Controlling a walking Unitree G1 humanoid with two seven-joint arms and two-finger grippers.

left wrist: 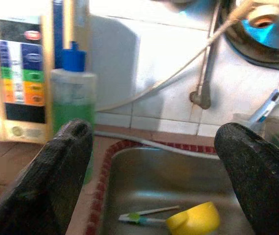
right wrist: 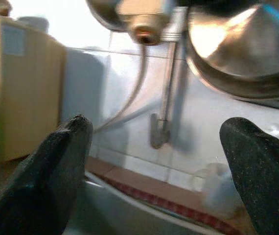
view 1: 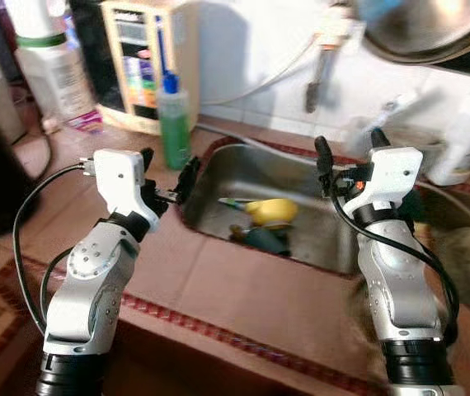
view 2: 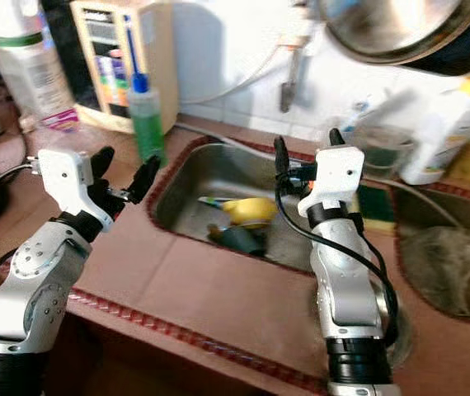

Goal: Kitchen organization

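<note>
A steel sink (view 1: 243, 165) is set into the reddish-brown tiled counter. In it lie a yellow cup (view 1: 273, 211), a dark teal object (view 1: 265, 240) and a green-handled toothbrush (view 1: 233, 202). My left gripper (view 1: 169, 175) is open at the sink's left rim, near a green soap bottle (view 1: 172, 124) with a blue cap. My right gripper (view 1: 350, 147) is open above the sink's right rim, fingers pointing up toward the wall. The left wrist view shows the bottle (left wrist: 71, 103), the cup (left wrist: 194, 219) and the sink (left wrist: 154, 181) between its fingers.
A beige appliance (view 1: 144, 62) and a large white bottle (view 1: 49, 70) stand at the back left. A metal pan (view 1: 433, 29) hangs on the tiled wall to the right of a tap pipe (view 1: 313, 78). A white bottle (view 1: 466, 136) and a container stand right of the sink.
</note>
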